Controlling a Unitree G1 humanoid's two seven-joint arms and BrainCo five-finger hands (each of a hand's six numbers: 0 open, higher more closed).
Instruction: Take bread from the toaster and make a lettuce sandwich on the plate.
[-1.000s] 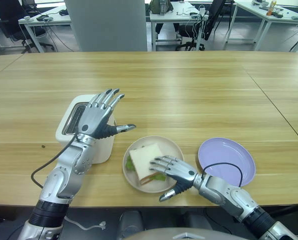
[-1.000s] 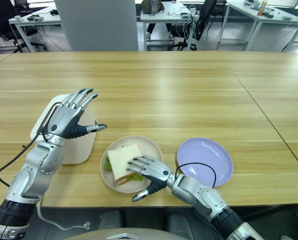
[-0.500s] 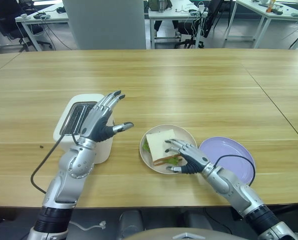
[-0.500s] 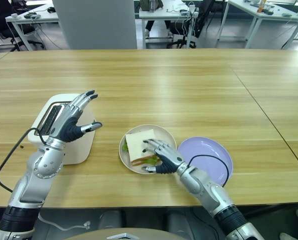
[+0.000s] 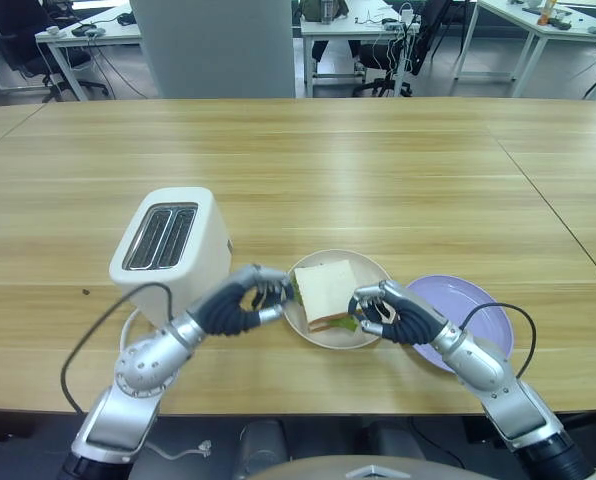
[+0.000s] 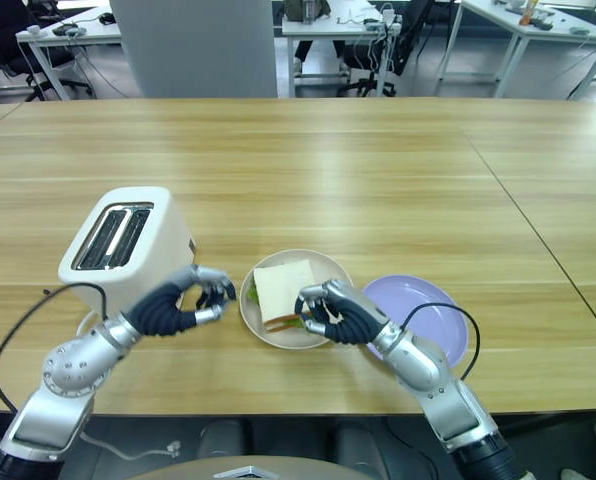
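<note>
A beige plate [image 5: 303,325] lies near the table's front edge. On it sits a sandwich [image 5: 325,288] of white bread with lettuce [image 5: 344,324] poking out at its near right corner. The white toaster [image 5: 170,250] stands to the left, and its two slots look empty. My left hand [image 5: 240,305] hovers above the table between toaster and plate, fingers curled, just short of the plate's left rim. My right hand [image 5: 393,315] is curled at the plate's right rim, its fingertips above the sandwich's edge. I cannot tell whether it grips anything.
A lilac plate [image 5: 483,322] lies right of the beige one, partly under my right forearm. My left arm's black cord [image 5: 86,340] loops off the front edge at the left. Bare wooden table [image 5: 358,180] stretches beyond; desks and chairs stand in the room behind.
My left hand moved from beside the toaster to above the table by the plate and curled its fingers. My right hand slid off the bread to the plate's right rim and curled shut.
</note>
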